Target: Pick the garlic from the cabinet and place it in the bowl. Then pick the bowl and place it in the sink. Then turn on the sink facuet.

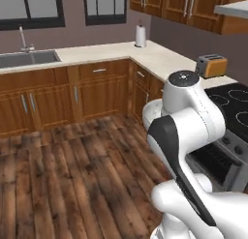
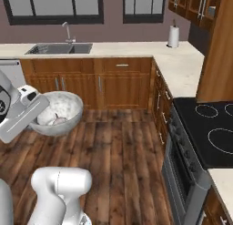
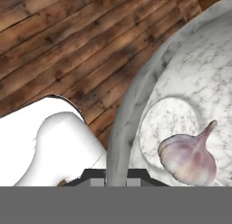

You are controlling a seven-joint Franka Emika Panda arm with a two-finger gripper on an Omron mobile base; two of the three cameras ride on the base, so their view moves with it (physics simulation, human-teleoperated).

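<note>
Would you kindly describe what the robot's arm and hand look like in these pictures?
The arm is glossy white with rounded, bulbous segments, a dark band running along one link and a dark grey round cap on a joint. The hand has small dark grey fingertips. No cables are visible, but there are white markings on the cap.

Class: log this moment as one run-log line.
end effector: shut on bowl rim | garlic: inside bowl | bowl: carried above floor | sink: not reached

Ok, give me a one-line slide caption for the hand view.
Gripper shut on the rim of the bowl, carried above the wooden floor, with the garlic resting inside.
</note>
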